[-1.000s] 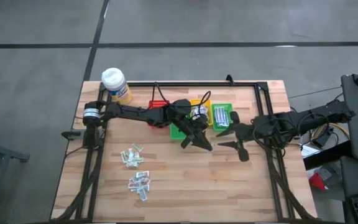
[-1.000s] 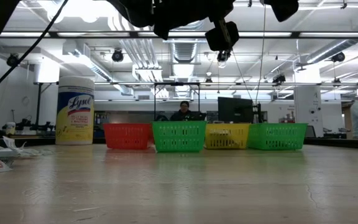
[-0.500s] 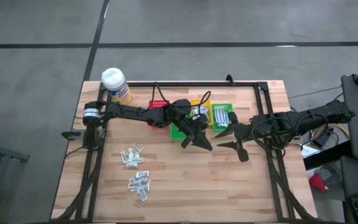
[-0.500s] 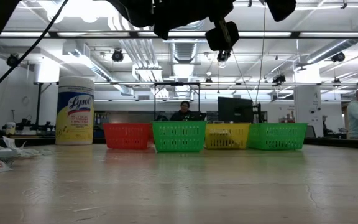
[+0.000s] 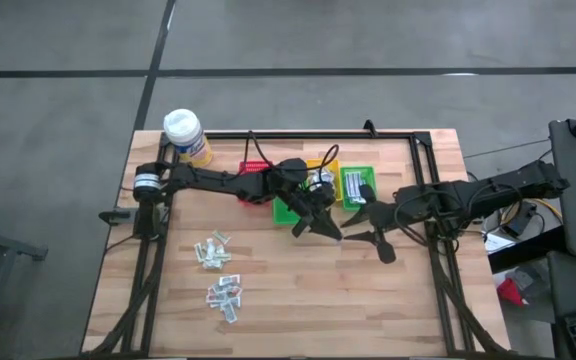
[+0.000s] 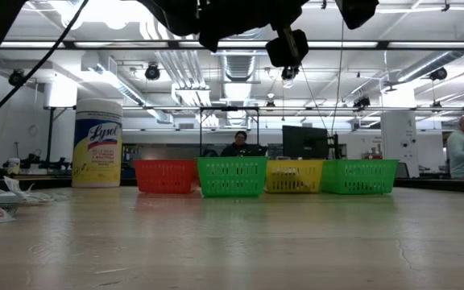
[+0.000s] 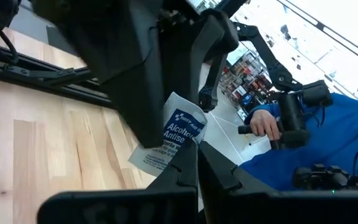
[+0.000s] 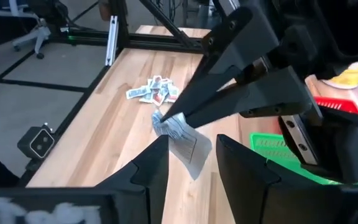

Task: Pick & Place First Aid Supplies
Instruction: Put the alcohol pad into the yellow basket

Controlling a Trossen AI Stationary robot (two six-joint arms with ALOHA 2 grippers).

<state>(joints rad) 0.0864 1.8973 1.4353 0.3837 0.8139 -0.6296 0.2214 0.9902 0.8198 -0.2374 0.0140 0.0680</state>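
Left gripper [image 5: 325, 229], frame centre, fingers clamped on an alcohol wipe packet [image 8: 182, 138]; its free end hangs between right gripper's [image 5: 360, 226] parted fingers.

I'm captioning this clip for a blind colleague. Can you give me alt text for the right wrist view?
The left gripper, shut, holds out a white packet above the wooden table, and the right gripper has its open fingers on either side of the packet. More small packets lie in a pile farther along the table, and a green bin sits nearby.
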